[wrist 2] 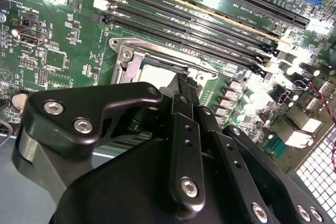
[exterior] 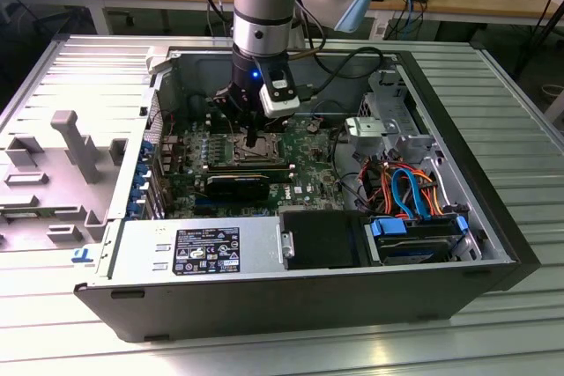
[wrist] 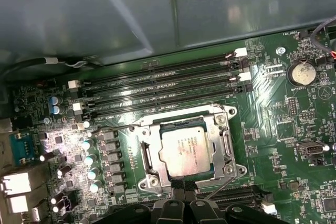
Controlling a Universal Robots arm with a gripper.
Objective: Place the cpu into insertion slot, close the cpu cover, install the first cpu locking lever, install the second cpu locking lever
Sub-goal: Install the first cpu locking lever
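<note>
The cpu is seen seated in the insertion slot, with the cpu cover lying closed around it as a silver frame; this is shown plainly in the first wrist view. In the second wrist view only a pale corner of the cpu and part of the cpu cover are visible, the rest being hidden behind the black tool. The tool's fingers are brought together at the socket's edge, with nothing seen grasped between them. A thin wire lever is seen beside the cover. In the exterior view the tool is poised over the green motherboard inside the open computer case, which rests on the table; the socket there is hard to make out.
</note>
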